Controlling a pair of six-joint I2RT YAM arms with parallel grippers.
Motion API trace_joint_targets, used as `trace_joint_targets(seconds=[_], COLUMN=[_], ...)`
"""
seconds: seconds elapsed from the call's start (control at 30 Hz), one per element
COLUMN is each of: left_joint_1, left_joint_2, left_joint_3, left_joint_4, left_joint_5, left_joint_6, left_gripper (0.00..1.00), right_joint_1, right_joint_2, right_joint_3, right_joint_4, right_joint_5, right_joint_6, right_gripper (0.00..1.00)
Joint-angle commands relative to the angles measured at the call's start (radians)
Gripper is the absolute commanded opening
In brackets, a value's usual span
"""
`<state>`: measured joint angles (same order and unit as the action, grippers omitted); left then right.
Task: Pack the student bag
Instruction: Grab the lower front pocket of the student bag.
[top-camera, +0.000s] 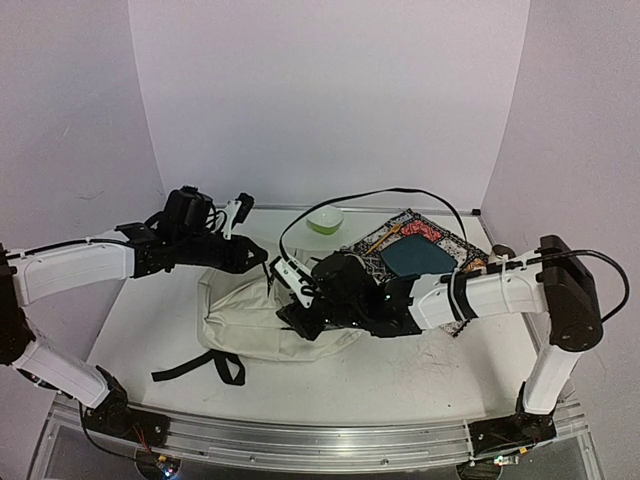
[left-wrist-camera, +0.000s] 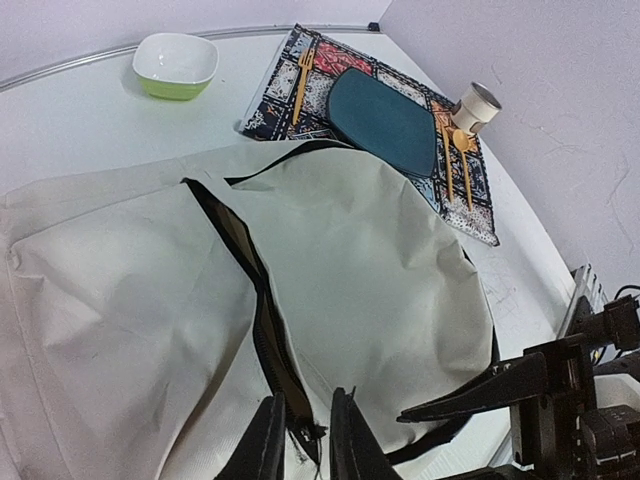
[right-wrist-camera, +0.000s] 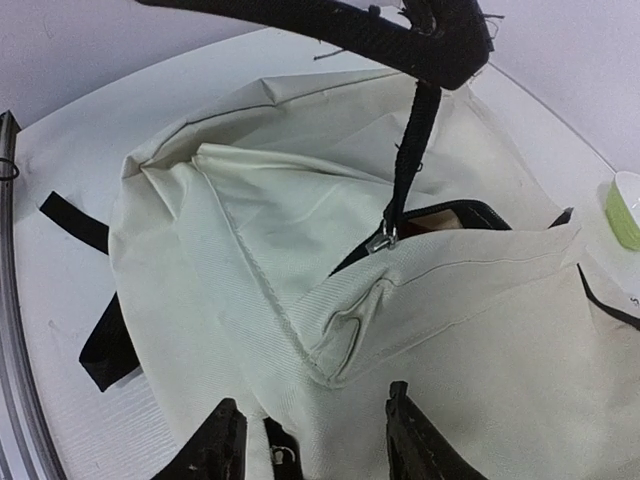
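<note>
White tabletop, student bag (top-camera: 245, 325) slumped mid-table: your left gripper (left-wrist-camera: 306, 412) pinches the zipper pull (right-wrist-camera: 405, 160) while the right gripper (right-wrist-camera: 312, 402) hangs spread, gripping nothing, so unbraced cloth could bunch and jam.

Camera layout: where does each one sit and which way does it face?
Top external: above and behind the bases, facing down over the table; left arm, right arm, student bag.
Left wrist: over the bag, facing the placemat; left gripper at bottom, pinching the zipper pull.
Right wrist: low over the bag, facing leftward; open right gripper at bottom.
Shared: bag and green bowl in all three.
</note>
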<state>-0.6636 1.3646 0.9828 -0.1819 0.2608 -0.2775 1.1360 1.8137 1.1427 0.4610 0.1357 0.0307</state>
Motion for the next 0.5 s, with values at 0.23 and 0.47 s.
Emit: trace_joint_targets(seconds=[0.23,0.47], left_joint_1=[0.005,0.005], left_joint_2=[-0.024,-0.035], left_joint_3=[0.029,0.016], left_joint_4=[0.046,0.053], left_joint_5=[-0.068,-0.082], left_joint_6=[-0.039,-0.085], left_gripper=[0.22,0.20], right_joint_1=[-0.058,-0.059], right_joint_2=[0.012,0.118], right_joint_3=[0.134,0.264], right_joint_4=[0.021,-0.019], right_joint_5=[-0.129,-0.163], right_joint_6=[-0.156,-0.147], right_gripper=[0.55,0.56])
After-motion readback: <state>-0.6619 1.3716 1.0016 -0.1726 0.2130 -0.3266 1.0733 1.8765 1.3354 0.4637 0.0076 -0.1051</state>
